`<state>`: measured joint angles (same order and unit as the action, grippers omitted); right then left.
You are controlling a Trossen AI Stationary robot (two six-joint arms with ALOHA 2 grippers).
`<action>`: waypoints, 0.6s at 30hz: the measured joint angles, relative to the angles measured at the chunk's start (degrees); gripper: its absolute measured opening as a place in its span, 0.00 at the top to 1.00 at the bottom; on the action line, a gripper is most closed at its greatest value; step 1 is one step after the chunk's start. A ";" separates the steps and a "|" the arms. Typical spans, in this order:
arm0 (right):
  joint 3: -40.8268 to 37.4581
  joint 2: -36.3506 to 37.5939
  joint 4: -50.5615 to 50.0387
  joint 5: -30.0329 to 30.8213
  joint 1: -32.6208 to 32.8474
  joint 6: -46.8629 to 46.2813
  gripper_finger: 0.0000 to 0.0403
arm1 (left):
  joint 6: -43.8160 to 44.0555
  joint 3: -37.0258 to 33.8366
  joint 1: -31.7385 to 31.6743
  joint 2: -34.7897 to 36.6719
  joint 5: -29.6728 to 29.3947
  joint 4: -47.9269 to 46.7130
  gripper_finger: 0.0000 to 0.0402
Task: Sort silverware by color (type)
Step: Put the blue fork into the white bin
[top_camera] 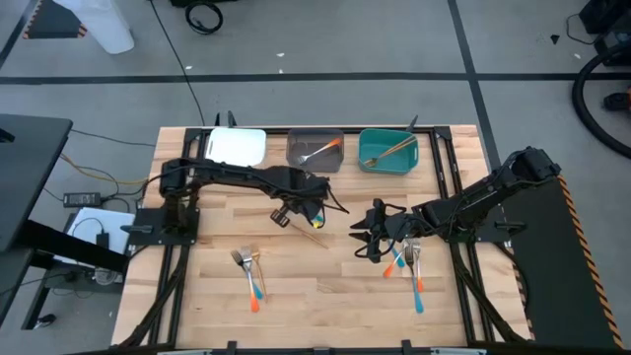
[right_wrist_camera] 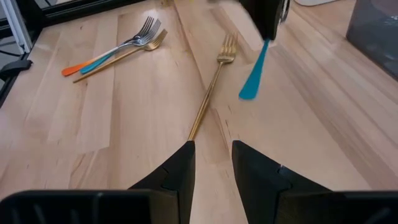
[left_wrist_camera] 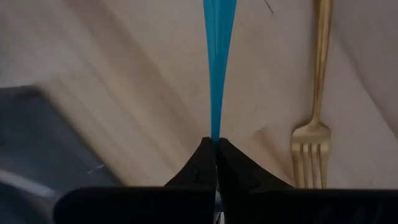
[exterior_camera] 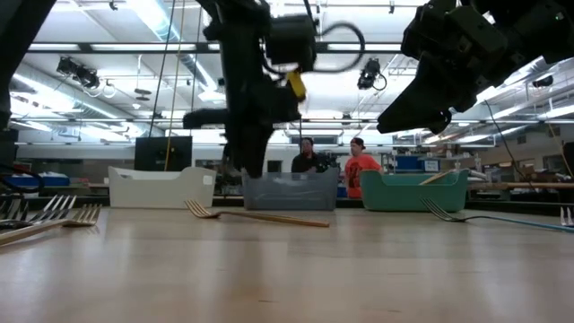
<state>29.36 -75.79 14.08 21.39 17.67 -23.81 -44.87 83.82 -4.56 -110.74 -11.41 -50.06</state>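
One slim blue-handled utensil [right_wrist_camera: 253, 78] hangs at frame centre, pinched at its neck by the left gripper [top_camera: 314, 210]; light, stiff, slippery. Rightward, the right gripper [top_camera: 367, 237] hovers part open to the right of the gold fork [right_wrist_camera: 210, 93].

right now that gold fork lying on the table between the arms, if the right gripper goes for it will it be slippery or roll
The gold fork lies flat on the wooden table, so it probably won't roll. Its slim, shiny handle looks smooth, so it may slip or pivot between the open right gripper. It looks stiff and light, likely to slide if nudged.
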 joint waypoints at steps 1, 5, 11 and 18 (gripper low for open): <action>0.00 0.00 0.01 0.00 -0.01 -0.01 0.71 | 0.36 0.07 -0.06 1.02 -0.18 0.12 0.98; -0.02 0.00 0.01 0.00 0.00 0.00 0.71 | 1.33 0.08 -0.79 5.41 -0.57 -0.20 0.98; 0.00 0.00 0.39 0.15 0.00 0.37 0.71 | 3.48 0.08 -2.74 12.91 -0.62 2.24 0.98; -0.01 0.00 1.30 1.57 -0.11 1.90 0.71 | 3.76 0.08 -6.39 20.77 0.38 9.25 0.98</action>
<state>29.35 -75.79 15.38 22.95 17.56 -21.91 -41.11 83.90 -10.95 -89.97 -11.03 -40.81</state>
